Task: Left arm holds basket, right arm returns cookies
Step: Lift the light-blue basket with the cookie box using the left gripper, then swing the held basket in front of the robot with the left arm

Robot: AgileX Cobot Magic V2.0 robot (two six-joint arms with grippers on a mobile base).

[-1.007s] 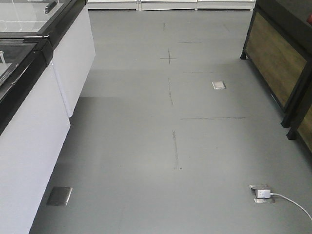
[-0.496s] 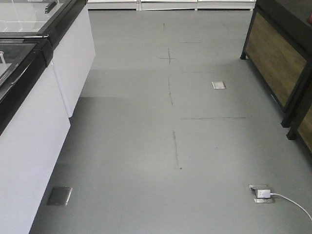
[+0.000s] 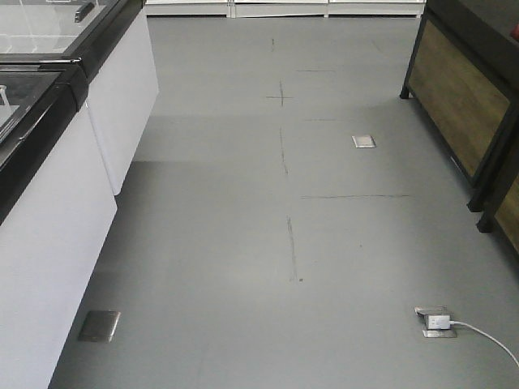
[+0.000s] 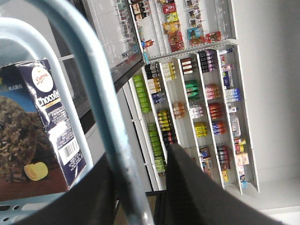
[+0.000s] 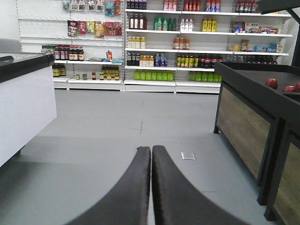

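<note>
Around the basket [image 4: 18,209] handle [image 4: 89,70] the left hand [image 4: 140,161] clenches (cookies [image 4: 33,131] sit inside); right hand [image 5: 151,151] fingers pressed together.

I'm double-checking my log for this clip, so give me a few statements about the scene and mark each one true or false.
1. The right tool grips the cookies. False: it is shut on nothing.
2. The cookies sit in the basket. True.
3. The basket's handle runs between the fingers of the left tool. True.
4. The floor socket has nothing plugged in. False: a white plug with a cable sits in it.
</note>
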